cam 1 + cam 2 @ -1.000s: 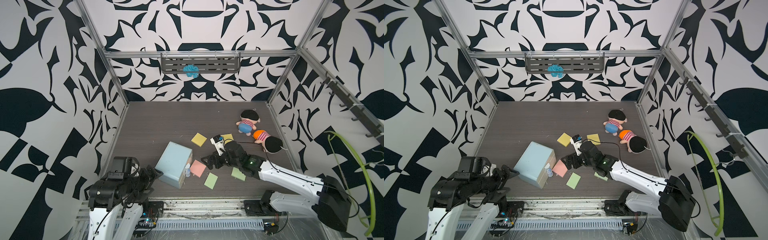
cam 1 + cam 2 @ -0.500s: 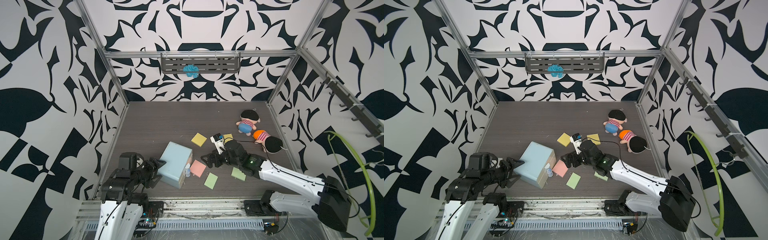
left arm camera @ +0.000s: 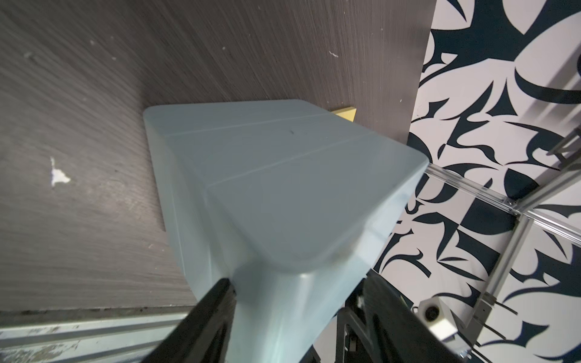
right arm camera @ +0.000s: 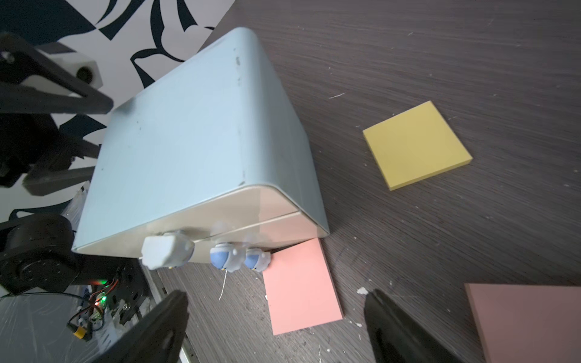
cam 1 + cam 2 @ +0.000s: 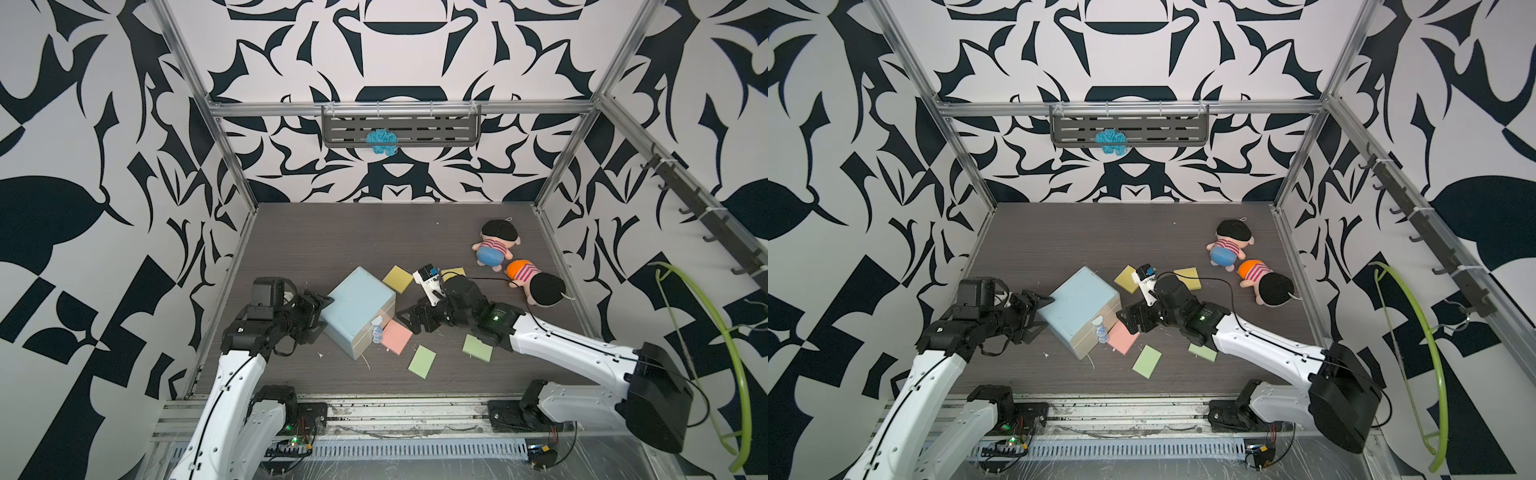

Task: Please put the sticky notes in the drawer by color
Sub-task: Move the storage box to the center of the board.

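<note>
The drawer chest [image 5: 357, 305], a rounded-cornered cube with a smooth pale blue shell, stands skewed on the dark wood-grain bench [image 5: 332, 232]. In the right wrist view its glossy cream drawer fronts [image 4: 251, 217] lie flush and carry small translucent bluish knobs [image 4: 239, 257].

My left claw [image 5: 325, 314] straddles the chest's rear corner with one black finger on each side. I cannot tell whether it is clamped or only close. My right claw [image 5: 409, 322] hovers just in front of the chest, released, its fingers spread wide with nothing between them.

All the sticky notes are flat matte squares lying outside the chest.
- One pink pad [image 5: 396, 336] touches the base of the chest's front.
- A second pink pad [image 4: 528, 320] lies beside it and shows only in the right wrist view.
- A yellow pad [image 5: 397, 279] sits near the chest's far side.
- Another yellow pad [image 5: 453, 272] lies beyond it, partly hidden by my right arm.
- Two light green pads [image 5: 422, 361] [image 5: 477, 348] lie farther out from the chest's front.
</note>
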Action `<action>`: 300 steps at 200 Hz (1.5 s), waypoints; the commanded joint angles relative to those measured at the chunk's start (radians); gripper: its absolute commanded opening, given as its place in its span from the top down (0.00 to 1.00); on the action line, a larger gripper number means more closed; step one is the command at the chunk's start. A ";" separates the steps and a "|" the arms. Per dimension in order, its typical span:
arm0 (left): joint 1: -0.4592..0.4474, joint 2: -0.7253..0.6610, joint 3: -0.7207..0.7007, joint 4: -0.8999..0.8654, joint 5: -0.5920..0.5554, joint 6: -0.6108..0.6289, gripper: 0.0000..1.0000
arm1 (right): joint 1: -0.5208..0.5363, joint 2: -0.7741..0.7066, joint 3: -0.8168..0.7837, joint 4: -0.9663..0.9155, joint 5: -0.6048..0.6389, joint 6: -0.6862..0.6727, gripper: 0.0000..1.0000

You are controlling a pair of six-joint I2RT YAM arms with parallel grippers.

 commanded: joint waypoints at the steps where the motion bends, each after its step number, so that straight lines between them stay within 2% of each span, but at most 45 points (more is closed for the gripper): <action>1: -0.003 0.044 0.056 0.080 -0.033 0.063 0.29 | 0.004 0.063 0.070 0.046 -0.054 -0.081 0.11; 56: -0.003 0.156 0.079 0.112 -0.055 0.123 0.33 | -0.004 0.241 0.219 0.042 -0.007 -0.155 0.21; 80: -0.002 0.204 0.115 0.117 -0.092 0.154 0.33 | -0.025 0.317 0.289 0.051 -0.034 -0.158 0.26; 158: -0.001 0.447 0.301 0.183 -0.170 0.242 0.33 | -0.127 0.523 0.514 0.063 -0.112 -0.142 0.32; 235: -0.002 0.735 0.483 0.248 -0.120 0.247 0.34 | -0.232 0.677 0.671 0.074 -0.173 -0.100 0.37; 266: -0.003 0.771 0.546 0.208 -0.138 0.269 0.33 | -0.242 0.651 0.682 0.030 -0.172 -0.120 0.37; 300: -0.008 0.672 0.555 0.106 -0.263 0.332 0.26 | -0.242 0.473 0.509 0.026 -0.113 -0.141 0.34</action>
